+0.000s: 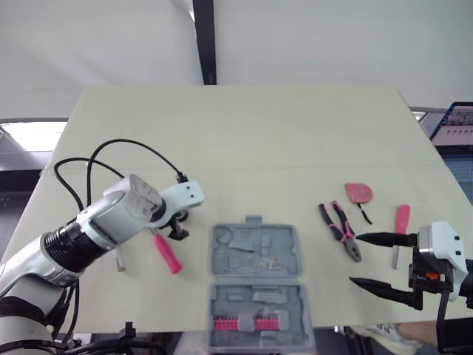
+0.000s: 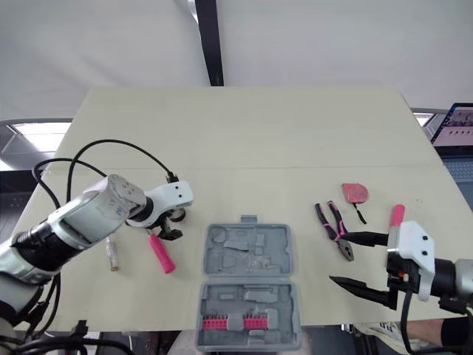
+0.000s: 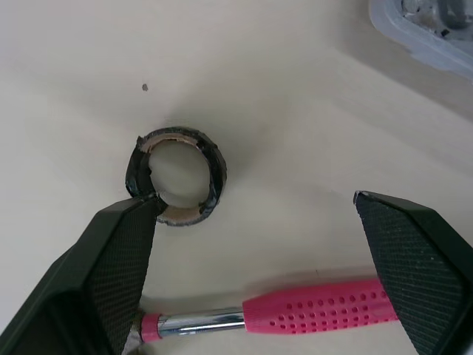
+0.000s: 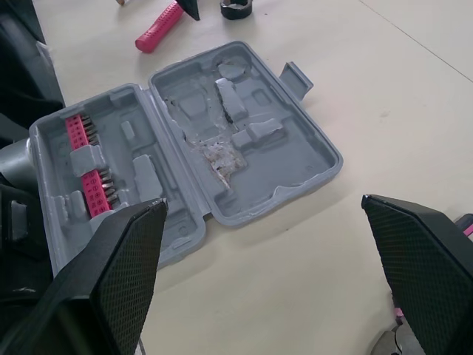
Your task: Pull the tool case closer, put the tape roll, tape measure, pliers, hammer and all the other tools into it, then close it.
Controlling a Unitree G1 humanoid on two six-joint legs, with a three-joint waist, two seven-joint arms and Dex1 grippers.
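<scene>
Tape roll (image 3: 177,176) is mostly hidden behind the left gripper (image 3: 255,207), whose fingers are spread wide over it and the hammer (image 1: 167,254). Open tool case (image 1: 255,288) sits mid-surface, near edge. Right gripper (image 1: 378,260) hovers right of the pliers (image 1: 341,229), fingers released too.

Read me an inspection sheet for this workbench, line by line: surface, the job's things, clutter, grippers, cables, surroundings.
Surface: beige table, tools spread over its near half.
Job's things: grey tool case lies open at the front edge, with pink bits in its near half. The tape roll and hammer are on its left. The pliers, tape measure and screwdriver are on its right. A small clear-handled tool lies far left. All of these are outside the case.
Clutter: nothing seen.
Grippers: left gripper open over the tape roll and hammer; right gripper open and empty, beside the pliers.
Cables: black cables loop from the left arm above the table.
Surroundings: laptop past the right edge; white backdrop.
</scene>
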